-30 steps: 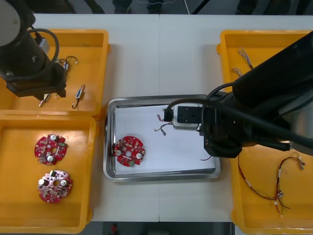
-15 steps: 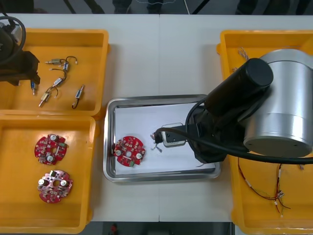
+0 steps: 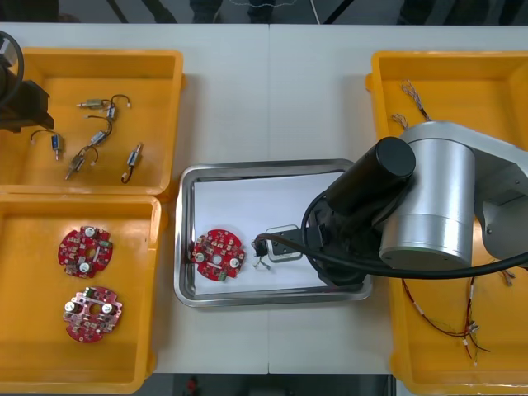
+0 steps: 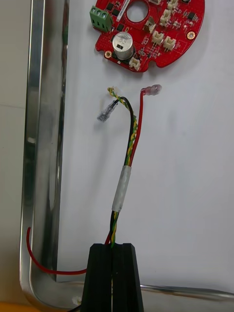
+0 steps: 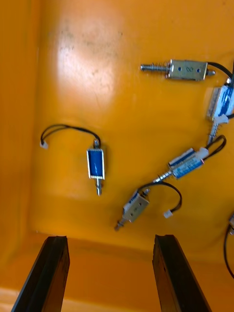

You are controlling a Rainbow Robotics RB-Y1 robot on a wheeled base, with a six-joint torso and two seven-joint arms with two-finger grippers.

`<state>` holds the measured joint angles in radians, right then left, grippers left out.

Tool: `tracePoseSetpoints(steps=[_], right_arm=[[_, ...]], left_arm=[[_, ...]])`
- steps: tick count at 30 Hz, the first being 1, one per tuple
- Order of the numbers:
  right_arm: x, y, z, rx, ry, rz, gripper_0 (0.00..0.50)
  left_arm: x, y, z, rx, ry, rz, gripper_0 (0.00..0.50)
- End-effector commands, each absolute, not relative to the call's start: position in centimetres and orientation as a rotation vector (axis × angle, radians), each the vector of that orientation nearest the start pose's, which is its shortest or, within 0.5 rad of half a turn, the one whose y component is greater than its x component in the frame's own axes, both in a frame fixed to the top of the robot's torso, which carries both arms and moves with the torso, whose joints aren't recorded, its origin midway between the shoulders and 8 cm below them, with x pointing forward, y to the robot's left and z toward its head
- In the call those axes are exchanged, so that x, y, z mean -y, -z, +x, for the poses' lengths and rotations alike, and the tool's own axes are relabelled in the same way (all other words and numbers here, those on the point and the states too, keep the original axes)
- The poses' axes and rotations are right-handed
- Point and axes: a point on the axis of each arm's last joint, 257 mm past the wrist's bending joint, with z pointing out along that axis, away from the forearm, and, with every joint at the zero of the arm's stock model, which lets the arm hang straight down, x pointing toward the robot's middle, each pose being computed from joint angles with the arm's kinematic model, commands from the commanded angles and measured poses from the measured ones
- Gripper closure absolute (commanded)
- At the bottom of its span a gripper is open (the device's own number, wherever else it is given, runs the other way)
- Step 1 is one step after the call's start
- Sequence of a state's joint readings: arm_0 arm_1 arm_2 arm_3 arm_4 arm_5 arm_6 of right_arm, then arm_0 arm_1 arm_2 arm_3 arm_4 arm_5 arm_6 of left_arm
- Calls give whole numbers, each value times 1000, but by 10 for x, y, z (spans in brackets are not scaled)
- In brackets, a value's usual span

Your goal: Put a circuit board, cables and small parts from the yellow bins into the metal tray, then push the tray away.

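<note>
While the right arm bends low over the metal tray (image 3: 272, 167), the right gripper (image 4: 113, 249) sits over the tray's white liner, near its near edge. Its fingers are clamped together on a red and yellow cable (image 4: 127, 146).

- Cable: the pinched end is between the fingertips. The rest runs straight out ahead of them, past a pale taped sleeve, toward the circuit board (image 3: 218, 254).
- Free end: it splits into a red-capped lead and a clear-capped lead. Both stop just short of the board and don't touch it.
- One loose red strand curls from under the fingers out across the tray's rim at the corner.
- I can't tell whether the cable lies on the liner or hangs just above it (the shadow is very tight).
- Board: flat on the liner in the tray's left part, just beside the gripper, on the side toward the left bins.

Left side:

- The left gripper (image 5: 109, 241) hovers over the far-left yellow bin (image 3: 175, 107) with its fingers spread wide and nothing between them.
- Small metal parts (image 5: 96, 163) with short black leads are scattered on the bin floor ahead of the fingertips. None is touching them. The nearest one lies tilted, roughly in line with the gap.

Other bins:

- The near-left bin (image 3: 155, 289) has two more round red boards (image 3: 85, 251), one nearer than the other and apart.
- The near-right bin (image 3: 398, 346) has a tangle of thin cables (image 3: 462, 326) beside the right arm's big grey joint.
</note>
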<state>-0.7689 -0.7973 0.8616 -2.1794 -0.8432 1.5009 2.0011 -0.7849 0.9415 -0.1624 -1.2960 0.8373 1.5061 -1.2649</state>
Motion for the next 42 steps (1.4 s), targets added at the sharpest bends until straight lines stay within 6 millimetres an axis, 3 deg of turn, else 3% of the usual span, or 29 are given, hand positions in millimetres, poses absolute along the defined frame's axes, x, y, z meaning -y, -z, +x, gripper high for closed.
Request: tracePoseSetpoints(steps=[1,3,11,29,33,35,37,42], right_arm=[[75,238,379,-1669,251,-2145,500],[76,252,383,-1672,261,-2147,500],[83,273,393,-1689,273,-2147,500],[91,285,404,-1669,306,-2165,489],[93,285,404,-1671,305,-2171,405],[93,286,402,-1677,292,-2173,147],[92,287,400,-1681,282,-2174,16],[90,282,400,-1682,270,-2163,0]], left_arm=[[-437,91,577,-2496,-90,-117,0],[-436,97,588,-2471,-68,-116,0],[-426,123,609,-2447,-96,-83,0],[-420,169,617,-2470,-120,-59,0],[-421,175,618,-2470,-137,-45,0],[-420,177,617,-2473,-139,-41,0],[-419,178,617,-2474,-142,-37,0],[-419,189,614,-2496,-129,-48,0]])
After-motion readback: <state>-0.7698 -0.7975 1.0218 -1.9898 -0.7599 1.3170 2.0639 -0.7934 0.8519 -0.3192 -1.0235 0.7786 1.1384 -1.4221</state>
